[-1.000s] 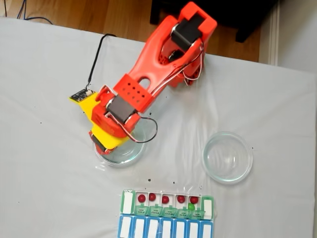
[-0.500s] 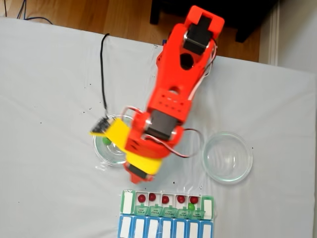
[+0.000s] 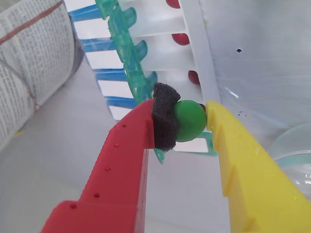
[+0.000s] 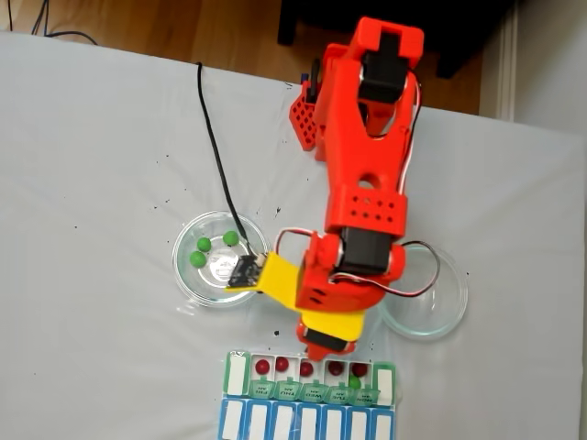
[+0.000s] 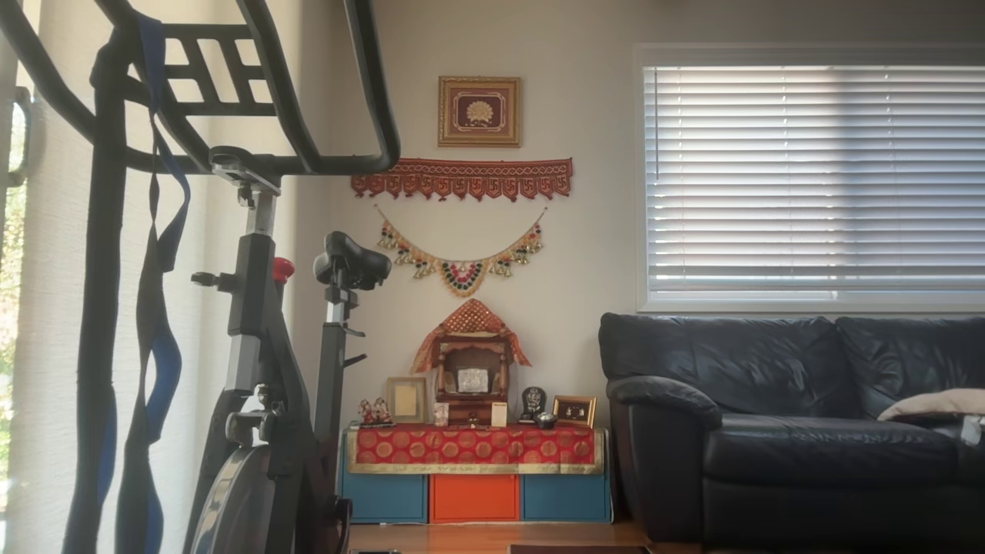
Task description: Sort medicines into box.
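In the fixed view, the orange arm's yellow-and-red gripper (image 4: 326,346) just reaches the edge of the green-lidded weekly pill organizer's (image 4: 240,374) far row — the open compartments' contents still seen. The organizer's near blue-lidded row is cut off by the picture's edge. Lid lettering — too small to read.

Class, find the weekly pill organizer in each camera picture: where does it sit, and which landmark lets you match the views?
Wrist view: the pill organizer runs from top centre down to the middle, just beyond the pincer gripping a green ball.
Fixed view: bottom edge, centre, just below the pincer.
Other view: faces a room with a sofa, away from the table.
Shared landmark: the dark red balls in its white compartments.
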Available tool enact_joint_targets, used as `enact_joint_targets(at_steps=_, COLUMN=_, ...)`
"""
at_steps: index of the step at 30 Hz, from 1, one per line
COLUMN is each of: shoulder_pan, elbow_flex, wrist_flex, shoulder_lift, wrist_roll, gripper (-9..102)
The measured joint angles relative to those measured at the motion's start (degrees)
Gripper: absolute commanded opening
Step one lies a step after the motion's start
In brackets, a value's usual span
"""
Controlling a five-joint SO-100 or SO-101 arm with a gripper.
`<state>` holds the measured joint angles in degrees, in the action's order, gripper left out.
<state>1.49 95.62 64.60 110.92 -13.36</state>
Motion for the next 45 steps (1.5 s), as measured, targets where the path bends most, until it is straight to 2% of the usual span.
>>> enact_joint_targets(at_steps=29, shoulder_pan=5.3, elbow_flex=3.9, wrist_flex=-13.6, shoulder_lift=-12.9, wrist_roll=-1.1, gripper=1)
enact_joint_targets(at_steps=37, shoulder_pan=6.2, elbow_flex=-1.8, wrist_flex=-13.9, shoulder_lift=-17.0, wrist_roll=-2.1, gripper=1)
enact_joint_targets(at_steps=45, shoulder_pan=5.6, elbow_flex=-4.3, wrist_flex=-10.7, shoulder_lift=-17.1, wrist_roll=-2.1, gripper=1)
